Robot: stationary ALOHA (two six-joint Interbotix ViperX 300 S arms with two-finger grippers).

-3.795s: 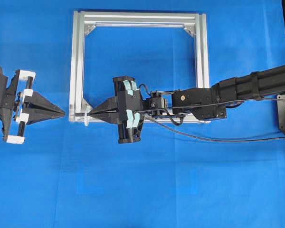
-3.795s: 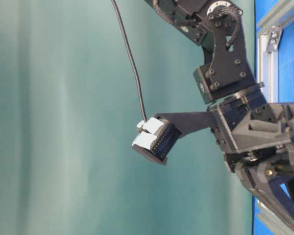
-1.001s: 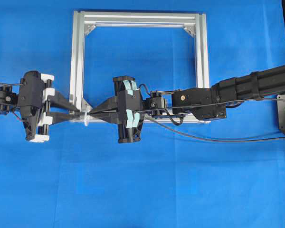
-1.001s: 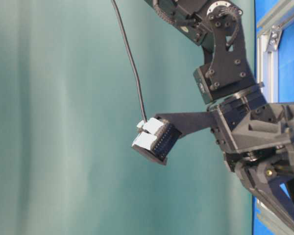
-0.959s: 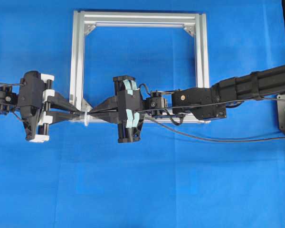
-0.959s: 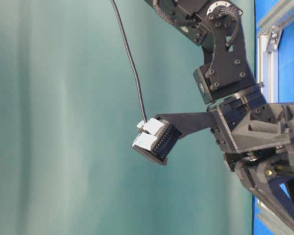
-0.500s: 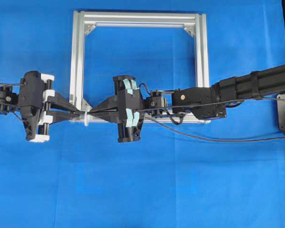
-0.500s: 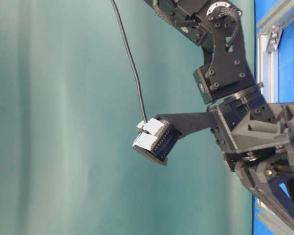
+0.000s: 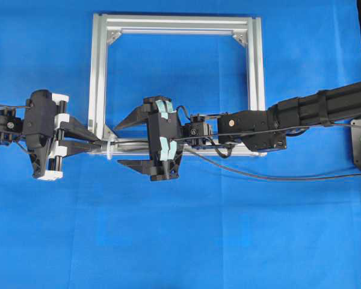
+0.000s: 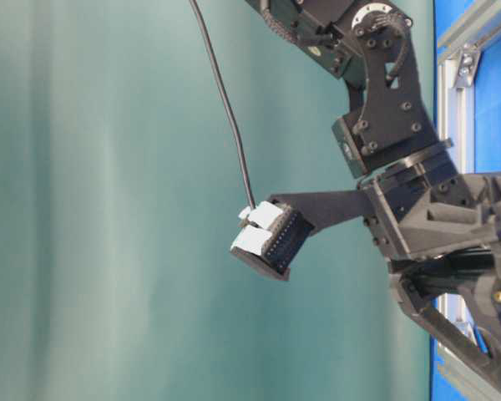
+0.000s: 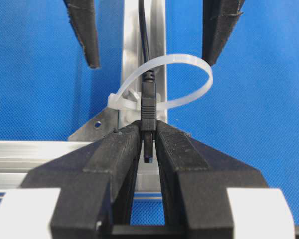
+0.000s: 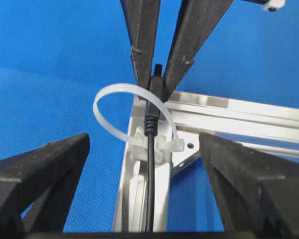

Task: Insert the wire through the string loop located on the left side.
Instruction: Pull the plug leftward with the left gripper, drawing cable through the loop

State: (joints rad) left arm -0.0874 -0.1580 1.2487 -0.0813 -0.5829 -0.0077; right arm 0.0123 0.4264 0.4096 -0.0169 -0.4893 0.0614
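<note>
The wire (image 11: 148, 107) is a thin black cable with a black plug at its end. It runs along the frame's bottom bar and passes through the string loop (image 11: 189, 59), a white band standing on the frame's lower left corner (image 9: 110, 147). My left gripper (image 11: 148, 130) is shut on the plug just left of the loop (image 12: 107, 97). My right gripper (image 9: 117, 144) is open. Its fingers (image 12: 45, 169) stand wide apart on either side of the wire (image 12: 150, 169) without touching it.
The silver square frame (image 9: 100, 78) lies on the blue cloth, and both grippers meet at its lower left corner. The right arm (image 9: 301, 114) reaches across the frame's bottom bar. A thin black cable (image 9: 277, 176) trails to the right edge.
My right gripper has opened wide and let go of the wire. My left gripper has moved down and shut on the plug.
</note>
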